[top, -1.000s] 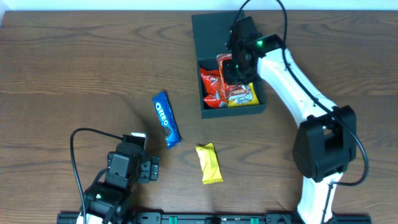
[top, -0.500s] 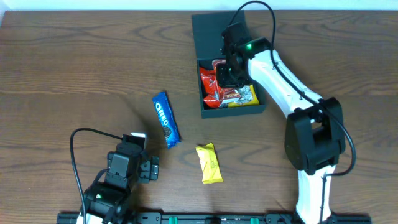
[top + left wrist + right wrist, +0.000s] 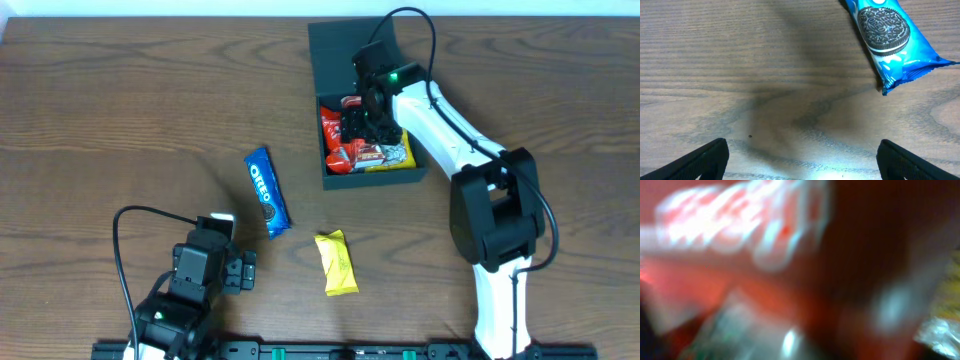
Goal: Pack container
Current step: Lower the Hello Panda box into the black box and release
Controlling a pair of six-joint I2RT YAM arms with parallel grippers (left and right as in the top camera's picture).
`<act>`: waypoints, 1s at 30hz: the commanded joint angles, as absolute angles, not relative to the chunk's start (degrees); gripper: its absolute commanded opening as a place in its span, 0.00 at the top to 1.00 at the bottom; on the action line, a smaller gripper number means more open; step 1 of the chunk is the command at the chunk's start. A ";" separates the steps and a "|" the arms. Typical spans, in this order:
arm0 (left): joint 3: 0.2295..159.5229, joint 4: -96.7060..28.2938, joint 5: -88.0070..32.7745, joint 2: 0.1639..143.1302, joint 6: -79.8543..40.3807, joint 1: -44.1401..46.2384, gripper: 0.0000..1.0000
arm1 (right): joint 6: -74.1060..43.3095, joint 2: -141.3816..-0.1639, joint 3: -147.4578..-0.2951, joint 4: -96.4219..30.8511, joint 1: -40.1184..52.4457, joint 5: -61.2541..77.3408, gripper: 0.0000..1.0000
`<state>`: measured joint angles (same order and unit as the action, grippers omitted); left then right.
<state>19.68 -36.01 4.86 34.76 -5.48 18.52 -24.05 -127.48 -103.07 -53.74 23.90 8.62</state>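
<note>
The dark container (image 3: 375, 178) stands at the back right with its flap lid (image 3: 335, 55) open away from me. Red packets (image 3: 338, 135) and a yellow one (image 3: 398, 158) lie inside. My right gripper (image 3: 366, 122) is down inside the container, right over the red packets. Its wrist view is only a red and white blur of a packet (image 3: 740, 230) pressed close to the lens, so its jaws do not show. My left gripper (image 3: 800, 162) is open over bare wood, a blue Oreo packet (image 3: 887, 35) ahead to its right.
On the table between the arms lie the blue Oreo packet (image 3: 267, 192) and a yellow snack packet (image 3: 336, 263). The left arm (image 3: 200, 275) sits low at the front left edge, its cable looping beside it.
The right arm has swung left and dipped lower into the container, carrying the red packet down among the others. The left arm has not moved.
</note>
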 commanded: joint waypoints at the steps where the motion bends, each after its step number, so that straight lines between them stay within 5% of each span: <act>1: 19.68 -36.16 5.04 34.59 -4.45 18.28 0.04 | -24.38 -128.49 -103.37 -53.56 24.84 9.02 0.01; 18: 19.68 -36.16 5.04 34.59 -4.45 18.28 0.05 | -24.38 -112.90 -103.48 -57.17 25.41 9.06 0.01; 30: 19.68 -36.16 5.04 34.59 -4.45 18.28 0.05 | -20.95 -114.78 -103.26 -58.30 29.28 9.30 0.01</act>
<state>19.68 -36.01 4.86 34.76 -5.48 18.52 -22.04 -112.97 -103.07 -58.28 29.45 9.39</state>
